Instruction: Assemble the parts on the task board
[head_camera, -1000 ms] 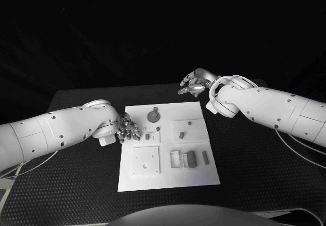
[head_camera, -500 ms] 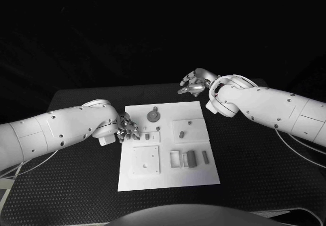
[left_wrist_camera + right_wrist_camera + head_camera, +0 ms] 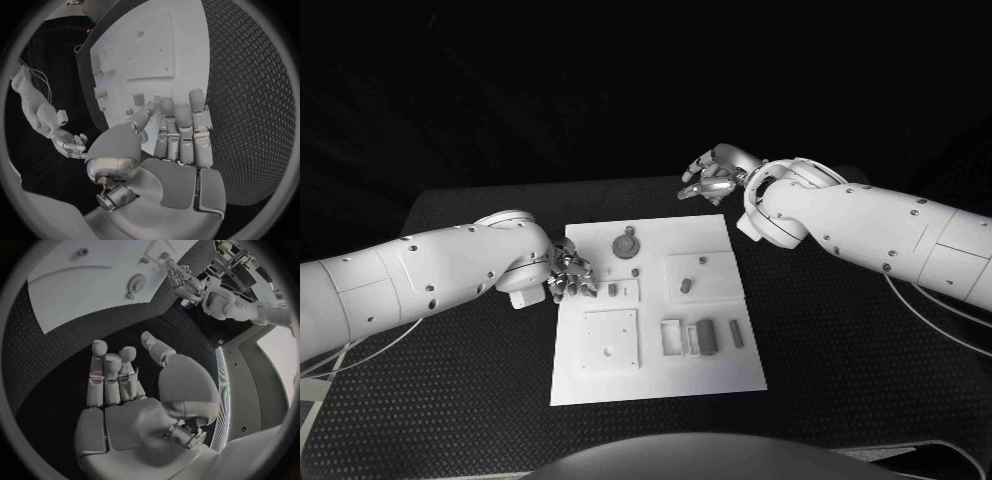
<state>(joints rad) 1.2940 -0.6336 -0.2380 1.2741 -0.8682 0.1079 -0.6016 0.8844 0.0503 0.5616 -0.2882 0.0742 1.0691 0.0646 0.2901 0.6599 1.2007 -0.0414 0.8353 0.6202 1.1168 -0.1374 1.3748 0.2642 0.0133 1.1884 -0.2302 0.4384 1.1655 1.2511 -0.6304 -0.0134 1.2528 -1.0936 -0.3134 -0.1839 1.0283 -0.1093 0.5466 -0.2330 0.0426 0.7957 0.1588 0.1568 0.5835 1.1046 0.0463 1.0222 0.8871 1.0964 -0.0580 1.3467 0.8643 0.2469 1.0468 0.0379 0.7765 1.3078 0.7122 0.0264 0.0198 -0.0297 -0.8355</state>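
Nothing's really moved over the last second, so no assembly progress. The white rectangular task board [image 3: 661, 310] sits mid black textured tabletop [image 3: 459, 330], small grey parts [image 3: 687, 287] lying loose on it. Left hand [image 3: 570, 273] still hovers at its left edge, thumb and index fingertips closed together, likely on a small part. Right hand [image 3: 715, 172] hangs beyond the far edge, fingers loosely curled, holding nothing.

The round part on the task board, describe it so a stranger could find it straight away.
Start at the white task board in the middle of the black table. At its far end lies the round part, disc-shaped where the other parts are small bars and pegs.
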